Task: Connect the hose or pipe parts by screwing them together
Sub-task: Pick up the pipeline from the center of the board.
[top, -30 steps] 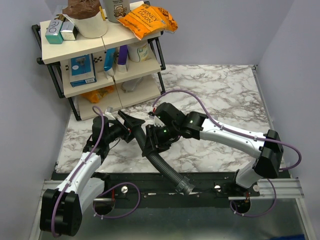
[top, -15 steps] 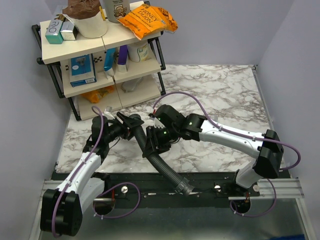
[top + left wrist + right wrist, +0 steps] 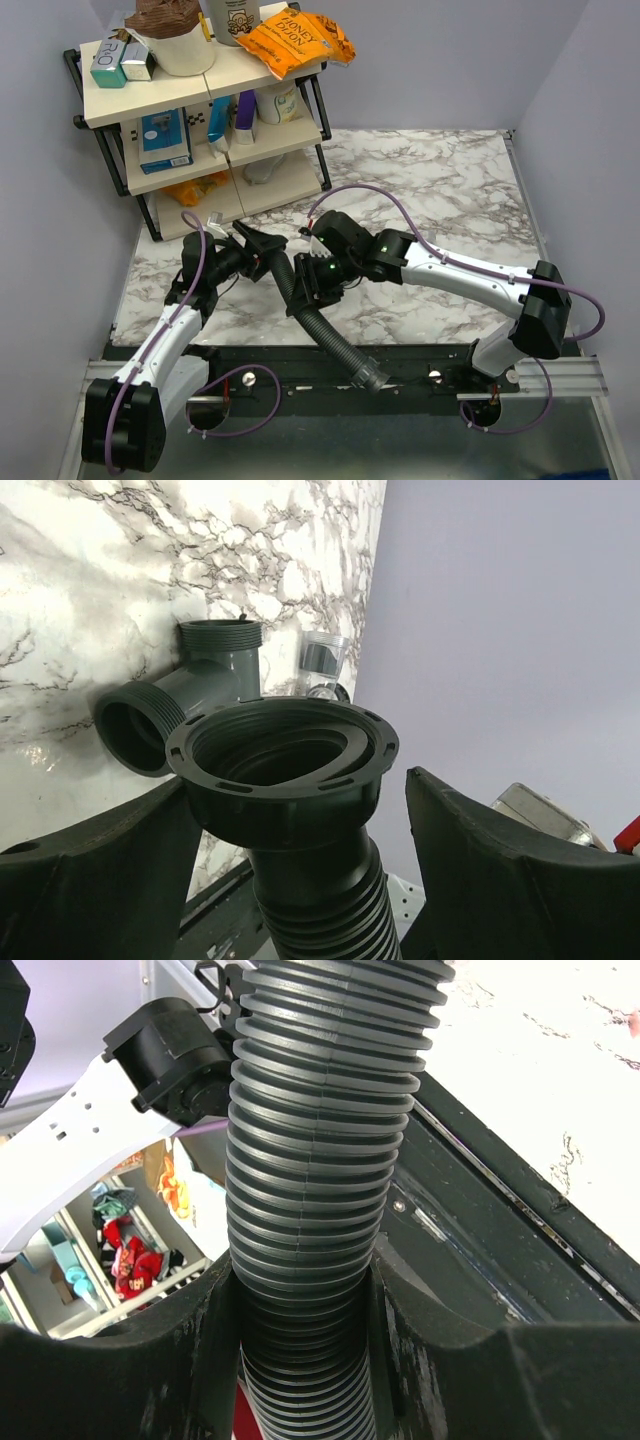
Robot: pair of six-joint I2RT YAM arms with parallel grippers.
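Progress looks slim from where I sit: no thread is joined yet, as far as these views show. My right gripper (image 3: 300, 1290) is clamped around the black ribbed hose (image 3: 320, 1140) partway along its length, one finger on each side of the ribs, and holds it up off the marble table (image 3: 80, 560). The hose's upper collar (image 3: 285, 770) sits between the fingers of my left gripper (image 3: 300, 785). That gripper is spread rather than pinching. There is a clear gap on one side of the collar, while the other finger is at most just beside the rim. The collar's mouth is open and empty, with nothing threaded into it. The dark grey branched fitting (image 3: 215, 675) lies on the table just beyond the collar, free of both grippers. One wide mouth faces sideways and a threaded neck points away, and I judge it apart from the collar rather than touching. In the overhead view the hose's far collar (image 3: 368, 374) hangs down by the black rail at the near edge. So one part is lifted and presented. What remains is the whole join — gripping the collar or the fitting, lining up the threads and turning them home.
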